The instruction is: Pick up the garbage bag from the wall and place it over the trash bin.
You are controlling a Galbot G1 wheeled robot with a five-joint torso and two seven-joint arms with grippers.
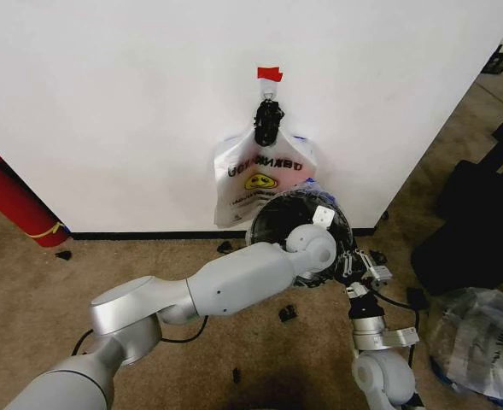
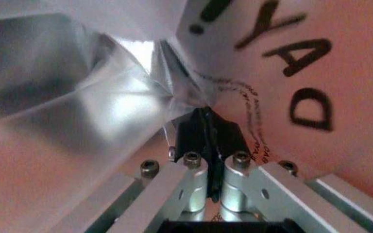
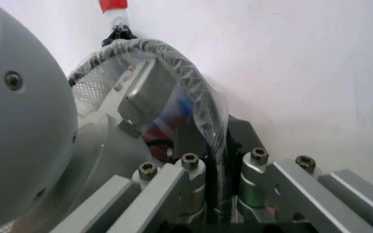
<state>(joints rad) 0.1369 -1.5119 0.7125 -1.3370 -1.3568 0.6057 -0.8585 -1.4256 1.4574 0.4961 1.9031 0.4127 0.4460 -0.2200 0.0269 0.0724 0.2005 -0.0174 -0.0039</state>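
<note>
Wall (image 1: 106, 102) carries the garbage bag (image 1: 242, 184), which hangs below a strip of red tape (image 1: 269, 73). The left tool (image 1: 268, 120) reaches down to the trash bin and is closed on the plastic, its black fingertips (image 2: 207, 133) pinching the crumpled film. The right tool (image 3: 215, 160) is clamped on the black rim of the trash bin (image 1: 272, 218), held tilted just below the bag, near the wall.
</note>
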